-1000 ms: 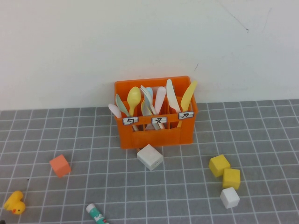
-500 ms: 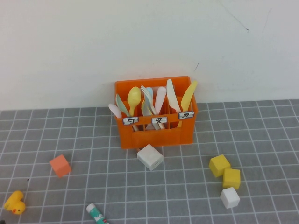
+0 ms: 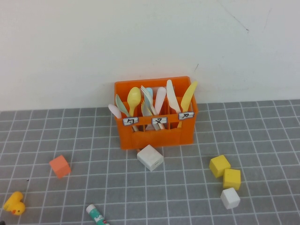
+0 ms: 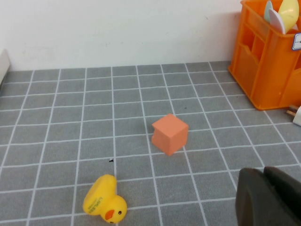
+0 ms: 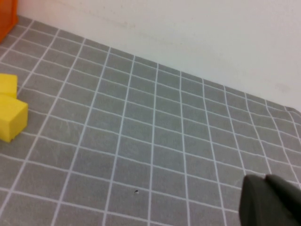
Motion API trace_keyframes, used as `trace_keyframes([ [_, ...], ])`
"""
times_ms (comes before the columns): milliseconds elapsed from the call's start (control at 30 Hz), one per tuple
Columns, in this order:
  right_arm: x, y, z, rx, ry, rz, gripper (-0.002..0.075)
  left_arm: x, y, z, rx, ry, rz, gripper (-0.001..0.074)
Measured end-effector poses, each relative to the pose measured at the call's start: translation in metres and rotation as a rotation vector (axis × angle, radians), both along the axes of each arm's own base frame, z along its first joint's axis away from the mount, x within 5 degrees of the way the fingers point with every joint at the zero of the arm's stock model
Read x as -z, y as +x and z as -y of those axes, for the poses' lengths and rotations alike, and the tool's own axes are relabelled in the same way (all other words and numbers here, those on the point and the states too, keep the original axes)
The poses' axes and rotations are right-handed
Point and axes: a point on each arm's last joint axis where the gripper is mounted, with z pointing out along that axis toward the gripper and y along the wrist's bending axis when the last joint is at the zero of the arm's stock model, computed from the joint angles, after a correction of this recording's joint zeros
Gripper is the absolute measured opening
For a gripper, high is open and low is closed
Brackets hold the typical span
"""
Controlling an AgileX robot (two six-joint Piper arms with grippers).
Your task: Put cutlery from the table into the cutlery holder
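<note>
The orange cutlery holder (image 3: 157, 132) stands at the back middle of the grey tiled table (image 3: 262, 140), against the wall. Several pastel cutlery pieces stand upright in its compartments, among them a yellow spoon (image 3: 134, 98), a white knife (image 3: 172, 96) and a yellow knife (image 3: 189, 95). No cutlery lies on the table in any view. The holder's side also shows in the left wrist view (image 4: 268, 61). My left gripper (image 4: 265, 176) is shut and empty, well above the table's near left. My right gripper (image 5: 267, 181) is shut and empty over bare tiles at the right. Neither shows in the high view.
A white block (image 3: 150, 157) lies in front of the holder. An orange cube (image 3: 60, 166), a yellow duck (image 3: 15, 203) and a green-and-white tube (image 3: 97, 215) lie at the front left. Two yellow cubes (image 3: 226, 172) and a white cube (image 3: 230, 198) sit at the front right.
</note>
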Motion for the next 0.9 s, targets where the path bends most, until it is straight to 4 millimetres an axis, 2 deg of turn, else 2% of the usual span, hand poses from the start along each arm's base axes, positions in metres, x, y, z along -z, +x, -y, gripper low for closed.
trace_keyframes([
  [533,0.0003,-0.0004,0.0004,0.017,0.021,-0.008,-0.0001,0.0,0.0,0.0,-0.001,-0.002,0.0,-0.0001],
  [900,-0.0002,-0.0008,0.0054,0.175,0.304,0.026,-0.0001,0.0,0.0,0.0,-0.001,-0.002,0.0,-0.0001],
])
